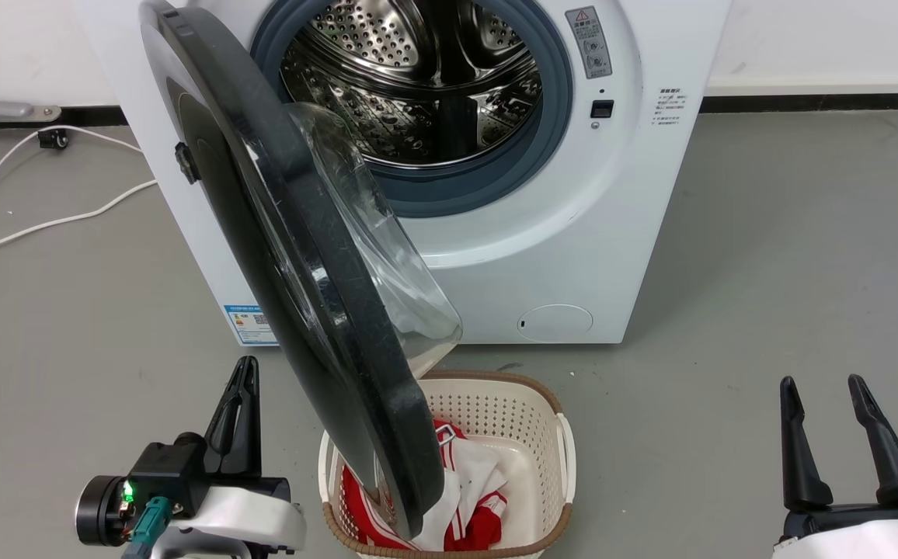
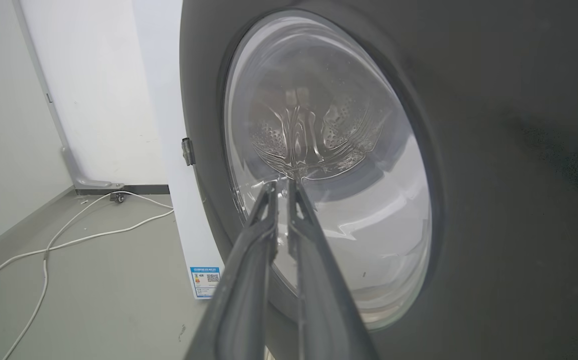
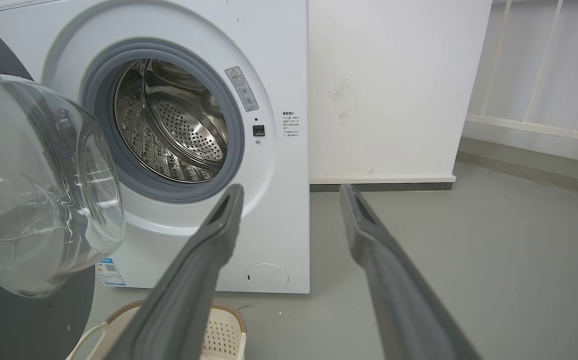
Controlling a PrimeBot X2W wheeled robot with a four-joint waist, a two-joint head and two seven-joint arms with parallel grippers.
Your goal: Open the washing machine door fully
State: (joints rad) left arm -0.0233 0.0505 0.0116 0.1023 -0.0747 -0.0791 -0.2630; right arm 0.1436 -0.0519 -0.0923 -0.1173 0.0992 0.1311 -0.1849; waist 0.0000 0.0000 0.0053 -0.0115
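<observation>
The white washing machine stands ahead with its steel drum exposed. Its round black door hangs swung out about edge-on toward me, hinged on the left, the clear glass bowl bulging toward the drum. My left gripper sits low at the left, just outside the door's outer face, fingers shut with nothing between them. In the left wrist view the left gripper points at the door glass from close range. My right gripper rests open at the lower right, away from the washing machine; the door also shows beside the open right gripper.
A cream perforated laundry basket with red and white clothes stands on the floor right under the door's free edge. White cables trail over the grey floor at the left. A white wall runs behind the machine.
</observation>
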